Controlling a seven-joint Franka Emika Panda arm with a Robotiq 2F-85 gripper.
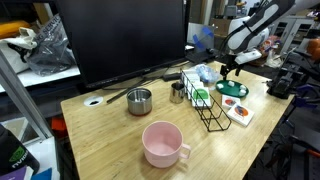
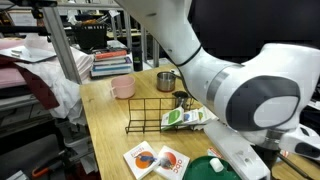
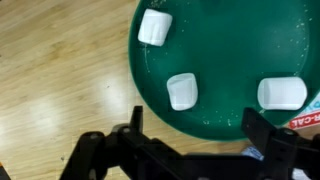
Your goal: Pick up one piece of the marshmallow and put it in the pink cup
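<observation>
In the wrist view three white marshmallow pieces lie on a green plate (image 3: 240, 50): one at the top (image 3: 154, 27), one in the middle (image 3: 183, 91), one at the right (image 3: 281, 93). My gripper (image 3: 190, 122) is open and empty, hovering above the plate's near rim, its fingers either side of the middle piece but below it in the picture. In an exterior view my gripper (image 1: 231, 70) hangs over the green plate (image 1: 232, 89) at the far right of the table. The pink cup (image 1: 162, 143) stands near the table's front; it also shows in an exterior view (image 2: 122, 88).
A black wire rack (image 1: 205, 105) stands between plate and cup, with a packet (image 1: 201, 93) in it. A steel pot (image 1: 140, 100) and a smaller metal cup (image 1: 177, 91) stand behind. A printed card (image 1: 240, 114) lies by the plate. A large monitor (image 1: 120, 40) is behind.
</observation>
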